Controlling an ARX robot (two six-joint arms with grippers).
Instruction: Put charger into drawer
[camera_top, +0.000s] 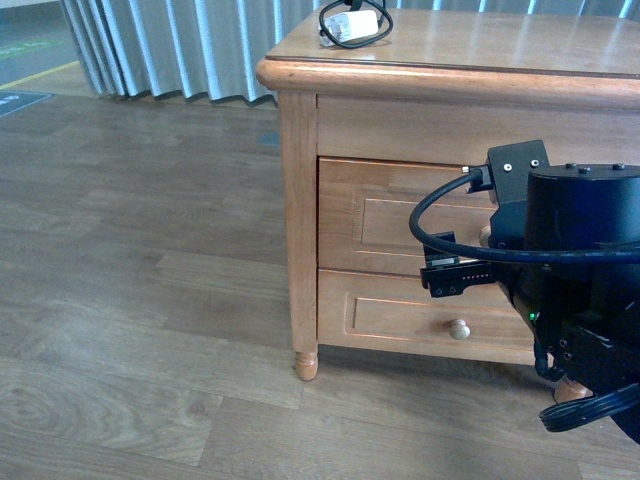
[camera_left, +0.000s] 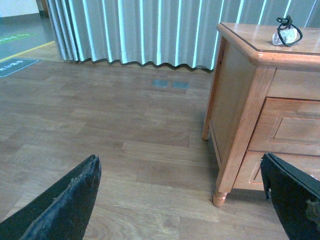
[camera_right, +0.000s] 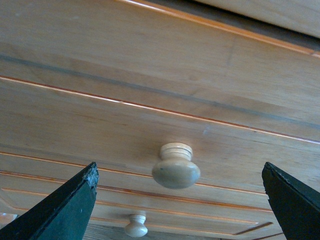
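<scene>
- Charger (camera_top: 352, 24): you find it on top of the cabinet (camera_top: 300, 200), toward the left end and back from the front edge. The white block lies inside its black cable loop. Nothing is touching it.
- The left wrist view shows the same charger (camera_left: 286, 34) on the cabinet top, well apart from that arm.
- Drawer (camera_top: 390, 215): it is the upper of two, with a recessed panel front. In the front view the front looks flush with the cabinet frame, so you can log it as shut.
- Right gripper (camera_right: 179, 170): the jaws are spread wide, with one finger (camera_right: 65, 205) at each lower corner of the right wrist view. They hold nothing.
- The drawer's pale round knob (camera_right: 176, 165) sits between the two fingers, centred in line with the gap. The fingers are not touching it. How far short of it they are, you cannot tell.
- Lower drawer (camera_top: 400, 318): it is shut, and its own knob (camera_top: 459, 329) is in plain sight below.
- Right arm (camera_top: 570, 260): its black body stands in front of the right part of both drawers and partly hides the upper knob in the front view.
- Left gripper (camera_left: 179, 159): the jaws are spread wide and empty, over the wood floor (camera_left: 100, 120) to the left of the cabinet, well clear of it.
- A grey pleated curtain (camera_top: 170, 40) hangs along the back, behind the cabinet.
</scene>
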